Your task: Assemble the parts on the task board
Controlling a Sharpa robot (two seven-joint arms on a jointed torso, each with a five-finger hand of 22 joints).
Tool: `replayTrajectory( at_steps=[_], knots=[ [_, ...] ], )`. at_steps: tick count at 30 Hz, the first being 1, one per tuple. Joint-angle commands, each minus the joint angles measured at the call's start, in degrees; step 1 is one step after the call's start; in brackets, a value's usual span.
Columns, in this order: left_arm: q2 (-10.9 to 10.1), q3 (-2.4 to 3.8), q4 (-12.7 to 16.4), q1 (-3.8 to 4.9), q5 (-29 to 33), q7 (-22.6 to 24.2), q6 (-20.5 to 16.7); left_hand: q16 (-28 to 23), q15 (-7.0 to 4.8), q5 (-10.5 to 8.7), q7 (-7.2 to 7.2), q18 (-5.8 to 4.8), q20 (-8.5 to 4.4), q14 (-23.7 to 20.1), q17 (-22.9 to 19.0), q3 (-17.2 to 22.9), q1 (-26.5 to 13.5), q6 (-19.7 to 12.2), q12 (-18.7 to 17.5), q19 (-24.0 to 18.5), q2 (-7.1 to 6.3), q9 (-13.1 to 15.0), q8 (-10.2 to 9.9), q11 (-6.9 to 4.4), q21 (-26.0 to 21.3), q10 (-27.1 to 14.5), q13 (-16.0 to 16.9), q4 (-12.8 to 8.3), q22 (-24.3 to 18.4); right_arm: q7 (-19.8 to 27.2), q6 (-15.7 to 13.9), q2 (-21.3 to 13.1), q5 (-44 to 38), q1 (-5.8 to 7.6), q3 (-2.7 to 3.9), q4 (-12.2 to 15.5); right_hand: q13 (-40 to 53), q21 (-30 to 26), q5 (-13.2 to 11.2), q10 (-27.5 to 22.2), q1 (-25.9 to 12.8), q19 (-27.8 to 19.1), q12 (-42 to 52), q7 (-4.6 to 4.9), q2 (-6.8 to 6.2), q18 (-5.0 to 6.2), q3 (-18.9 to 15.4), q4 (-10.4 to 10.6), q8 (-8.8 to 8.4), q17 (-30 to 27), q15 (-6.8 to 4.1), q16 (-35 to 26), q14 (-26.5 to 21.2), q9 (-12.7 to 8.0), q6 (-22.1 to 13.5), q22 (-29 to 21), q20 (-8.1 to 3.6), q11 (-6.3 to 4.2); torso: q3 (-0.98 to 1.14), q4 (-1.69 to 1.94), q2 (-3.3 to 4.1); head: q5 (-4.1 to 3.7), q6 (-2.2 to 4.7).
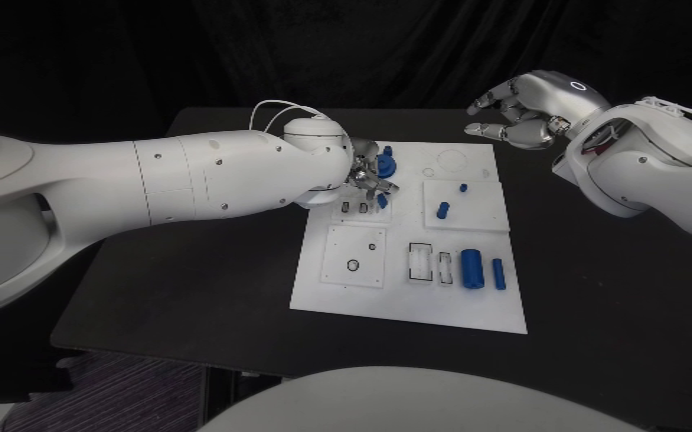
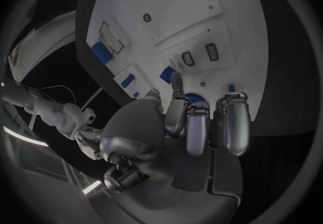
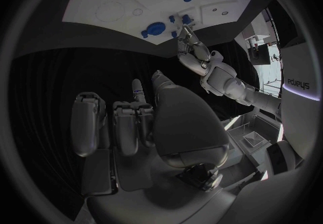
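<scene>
Left hand [image 1: 368, 174] is hovering over the board's [image 1: 335, 297] 11 o'clock corner, fingers above a round blue part [image 1: 385, 163]. Looks like you're mid-pick, so next you need a firm hold. Right hand [image 1: 522, 112] floats off the board's 1 o'clock corner, loosely curled and empty.

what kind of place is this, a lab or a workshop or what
Likely a robotics lab or test cell: a black table against black curtains, a white task board with small blue parts, and both robot hands, left hand and right hand.
</scene>
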Motion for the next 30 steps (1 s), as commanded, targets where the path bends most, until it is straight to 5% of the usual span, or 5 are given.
replayTrajectory(
  at_steps=[1, 30],
  knots=[
    [0.33, 0.06, -0.25, -0.3, 0.33, 1.12, -0.1, 0.15, -0.29, 0.34, 0.28, -0.61, -0.12, 6.06, 15.08, 0.26, 0.23, 0.21, 11.32, -0.26, 0.29, -0.08, -0.18, -1.04, -0.19, 6.71, 27.42, 0.06, 0.01, -0.58, 0.79, -0.01, -0.08, -0.13, 0.04, 0.05, 15.07, -0.24, 0.29, 6.07, -0.08, 1.4, 0.15, 0.14, 0.51, -0.33, -0.08, -0.24, -0.23, 14.64, 0.51, -0.35, 5.78, -0.05, 0.25, 11.97, 0.33, 0.48, 0.02, -0.08, 0.08, -0.06, -0.01],
    [1.48, 0.06, -1.74, -1.39, 0.33, 2.03, 1.73, 0.15, -0.07, 0.96, 0.5, -0.5, 0.08, 6.06, 15.08, 1.18, 1.57, 0.43, 11.32, -0.62, 0.39, -0.2, -2.17, -0.82, -0.68, 6.71, 27.42, -0.77, -0.39, -0.45, 1.39, 0.17, -0.08, -0.14, 0.04, -0.14, 15.07, -0.29, 0.22, 6.07, 0.01, 1.38, 0.15, 0.16, 0.51, -0.32, -0.08, -0.38, -0.34, 14.56, 0.52, -0.45, 5.75, -0.08, 0.28, 11.96, 0.35, 0.5, 0.04, -0.1, 0.15, -0.34, -0.01]
  ],
)
